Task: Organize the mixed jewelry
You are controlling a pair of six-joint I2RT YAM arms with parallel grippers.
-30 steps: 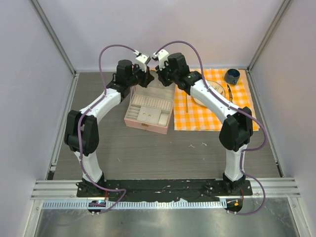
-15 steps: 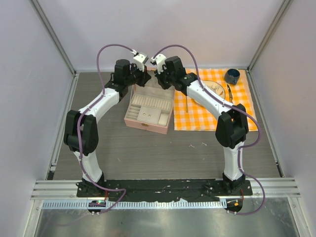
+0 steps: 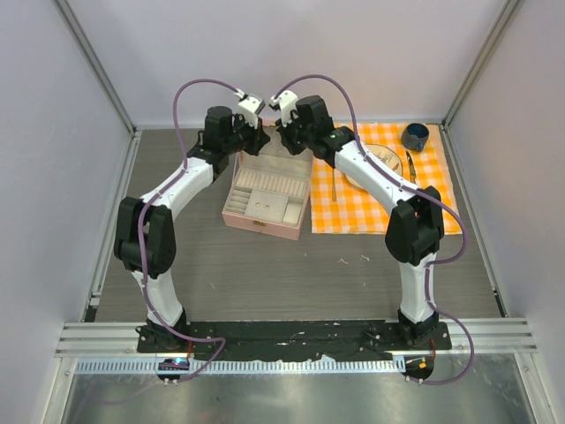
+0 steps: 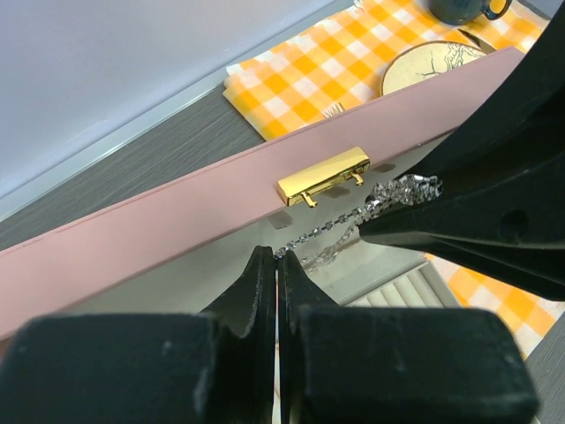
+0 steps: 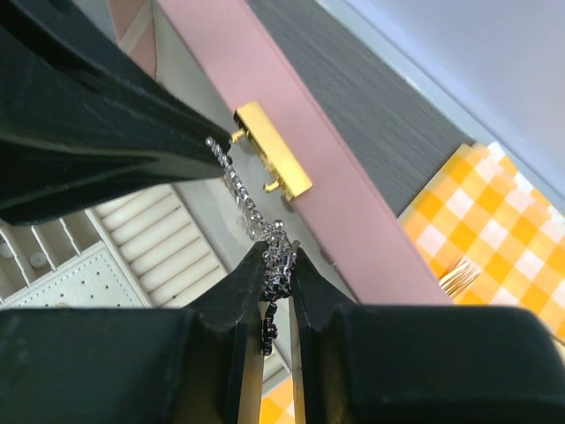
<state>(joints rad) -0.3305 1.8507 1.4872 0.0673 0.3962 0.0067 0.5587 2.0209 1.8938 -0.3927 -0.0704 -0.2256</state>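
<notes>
**Chain strung between both grippers over the open case**

The thin silvery-white chain [image 4: 340, 225] of tiny glittering links is in the air. It runs in a short span just in front of the raised lid of the pink rectangular case [image 3: 265, 201], close to its gold metal clasp [image 4: 324, 175].

We see the left gripper [image 4: 276, 261] with its jaws pressed together on one end. The right gripper [image 5: 275, 265] is pinched narrowly on a bunched clump at the other end. The cream ring rolls [image 5: 150, 234] sit below.

A few tiny pale bits [image 3: 353, 260] lie loose on the table, well apart from the case.

We judge the step as positioning the chain for stowing. The next move calls for keeping both ends up at the raised lid, bringing the chain to the small hooks there, then releasing the right gripper.
</notes>
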